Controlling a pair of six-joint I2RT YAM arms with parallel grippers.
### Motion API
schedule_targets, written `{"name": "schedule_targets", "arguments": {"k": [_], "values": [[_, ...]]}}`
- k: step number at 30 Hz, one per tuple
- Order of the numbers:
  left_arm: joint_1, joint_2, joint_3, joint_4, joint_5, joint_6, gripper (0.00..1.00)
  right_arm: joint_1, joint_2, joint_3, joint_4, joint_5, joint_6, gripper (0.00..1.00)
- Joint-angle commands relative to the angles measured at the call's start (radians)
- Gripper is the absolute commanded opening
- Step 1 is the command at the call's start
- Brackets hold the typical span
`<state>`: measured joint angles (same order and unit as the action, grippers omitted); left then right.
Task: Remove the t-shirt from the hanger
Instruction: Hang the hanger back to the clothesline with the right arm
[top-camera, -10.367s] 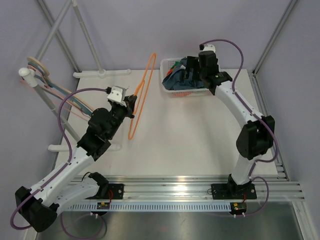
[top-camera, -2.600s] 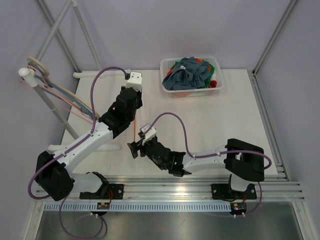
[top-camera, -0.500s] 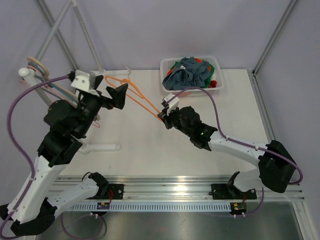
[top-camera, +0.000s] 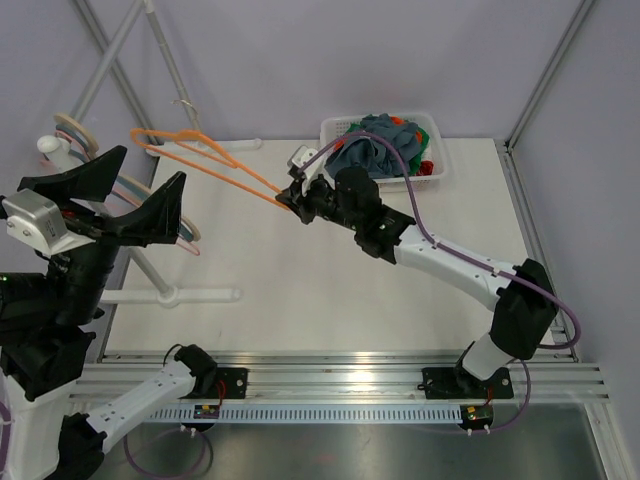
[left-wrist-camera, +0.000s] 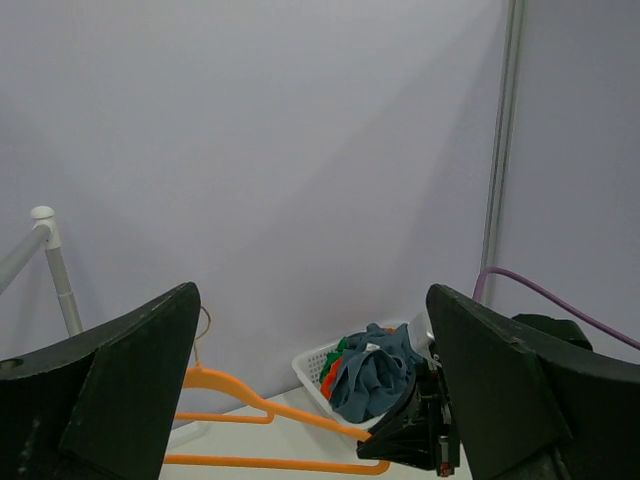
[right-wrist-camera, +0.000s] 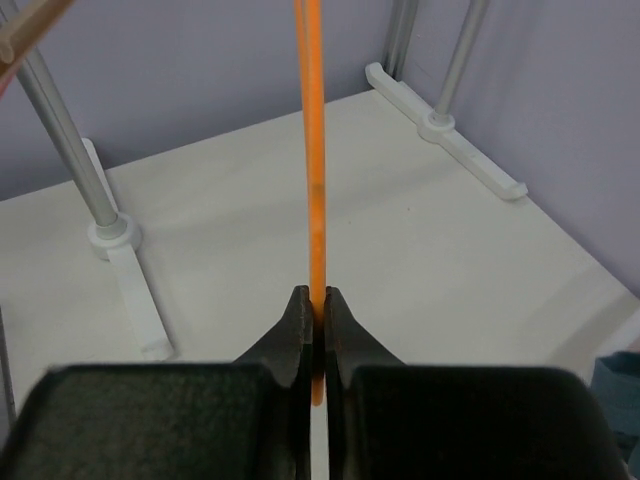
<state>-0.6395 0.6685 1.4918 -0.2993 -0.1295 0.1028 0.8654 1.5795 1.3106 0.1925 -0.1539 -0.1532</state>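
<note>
The orange hanger (top-camera: 205, 160) is bare and hangs in the air, slanting from the middle of the table toward the rack at the left. My right gripper (top-camera: 291, 201) is shut on its lower right end; the right wrist view shows the orange bar (right-wrist-camera: 313, 150) pinched between the jaws (right-wrist-camera: 313, 295). The blue-grey t-shirt (top-camera: 375, 150) lies crumpled in the white basket (top-camera: 437, 172). My left gripper (top-camera: 154, 164) is raised high at the left, wide open and holding nothing. Between its fingers (left-wrist-camera: 310, 290) I see the hanger (left-wrist-camera: 250, 408) and the t-shirt (left-wrist-camera: 372, 375).
A white clothes rack stands at the left with several other hangers (top-camera: 78, 135) on its pole, and its foot (top-camera: 190, 295) lies on the table. Other coloured clothes fill the basket under the t-shirt. Slanted frame poles (top-camera: 170, 65) stand behind.
The right gripper has moved up and to the front left and closed on the hanger. The left arm has drawn away from the hanger's hook to the left and risen, now open.
</note>
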Motion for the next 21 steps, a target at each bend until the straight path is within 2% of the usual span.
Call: {"name": "schedule_targets", "arguments": {"k": [1, 21], "values": [[-0.003, -0.020, -0.018, 0.049, 0.045, 0.038, 0.99, -0.006, 0.039, 0.116, -0.010, -0.104, -0.040, 0.00], [-0.003, -0.069, 0.070, 0.019, 0.038, 0.123, 0.99, -0.008, 0.369, 0.670, -0.186, -0.331, -0.013, 0.00]]}}
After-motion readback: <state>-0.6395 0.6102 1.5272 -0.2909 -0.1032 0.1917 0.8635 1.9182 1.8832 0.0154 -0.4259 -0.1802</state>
